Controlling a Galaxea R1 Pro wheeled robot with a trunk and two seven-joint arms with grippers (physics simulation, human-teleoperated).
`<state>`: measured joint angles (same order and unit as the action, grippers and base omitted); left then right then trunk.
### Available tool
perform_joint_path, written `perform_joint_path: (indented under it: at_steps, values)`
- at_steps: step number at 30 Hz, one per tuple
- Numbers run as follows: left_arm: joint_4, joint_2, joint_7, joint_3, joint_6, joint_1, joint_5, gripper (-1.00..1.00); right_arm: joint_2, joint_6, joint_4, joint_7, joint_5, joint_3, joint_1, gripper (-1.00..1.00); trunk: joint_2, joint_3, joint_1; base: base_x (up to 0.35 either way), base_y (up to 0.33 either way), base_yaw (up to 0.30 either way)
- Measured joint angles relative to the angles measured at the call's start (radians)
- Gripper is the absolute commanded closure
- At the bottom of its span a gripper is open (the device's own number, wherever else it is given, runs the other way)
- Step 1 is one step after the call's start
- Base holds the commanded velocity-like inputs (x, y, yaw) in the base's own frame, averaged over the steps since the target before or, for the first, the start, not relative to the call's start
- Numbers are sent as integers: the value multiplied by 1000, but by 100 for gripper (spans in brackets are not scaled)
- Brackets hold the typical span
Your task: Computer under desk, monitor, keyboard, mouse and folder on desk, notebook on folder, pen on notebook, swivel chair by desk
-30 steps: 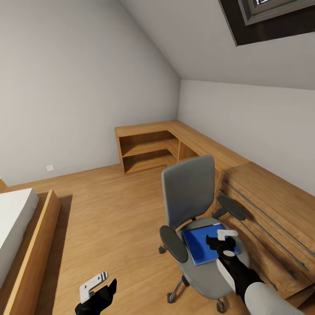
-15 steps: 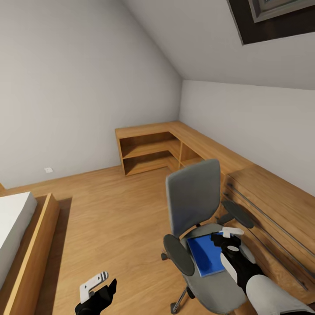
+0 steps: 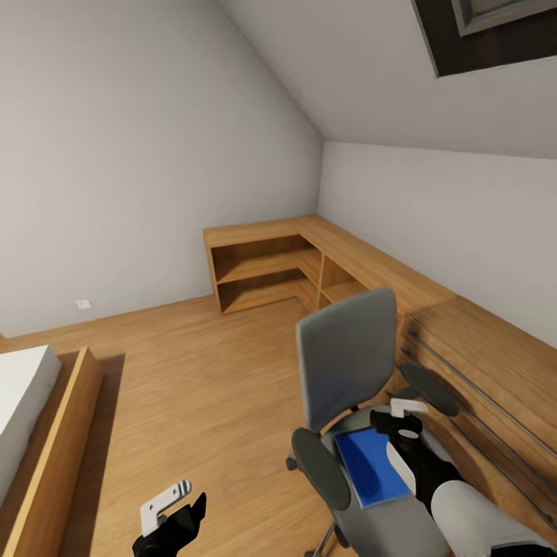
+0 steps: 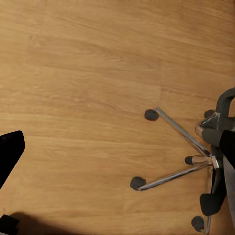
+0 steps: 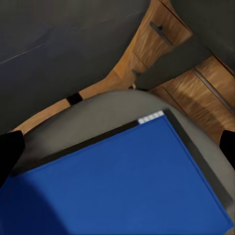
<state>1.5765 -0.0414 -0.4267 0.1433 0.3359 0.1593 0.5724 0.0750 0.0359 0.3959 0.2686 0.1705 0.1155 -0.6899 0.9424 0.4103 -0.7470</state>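
- Right gripper (image 3: 404,420) reaching forward and down over the swivel chair (image 3: 348,363) seat, above the far edge of the folder (image 3: 371,466); fingers spread wide, gripping nothing.
- Folder lying flat on the grey seat.
- Left gripper (image 3: 174,510) low above the wood floor (image 3: 193,371), beside the chair; finger spread impossible to tell.

Right gripper (image 3: 402,418) seemingly open, extended.

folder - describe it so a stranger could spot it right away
Find the grey swivel chair standing by the wooden dresser. On its seat lies the folder, flat and rectangular. It is the one bright blue thing among grey upholstery and wood.
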Motion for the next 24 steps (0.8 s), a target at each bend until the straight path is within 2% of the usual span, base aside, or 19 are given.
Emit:
perform_joint_path:
  at_steps: [4, 9, 19, 24]
  values:
    - [0, 0, 0, -1, 1, 0, 0, -100, 3, 67, -1, -2, 2, -2, -16, -100, 0, 0, 0, 54, 1, 0]
    - [11, 0, -1, -3, 0, -1, 0, -100, 8, 99, -1, -4, 8, -4, -24, -100, 0, 0, 0, 18, 0, 0]
    - [24, 0, -3, -6, 0, 0, 2, -100, 17, 112, 3, -4, 16, -10, -29, -100, 70, 31, -38, 1, 0, 0]
    - [24, 0, -3, -7, 1, 0, 2, -100, 15, 109, 39, -2, 47, -85, -29, -100, 105, 47, -58, 0, 0, 0]
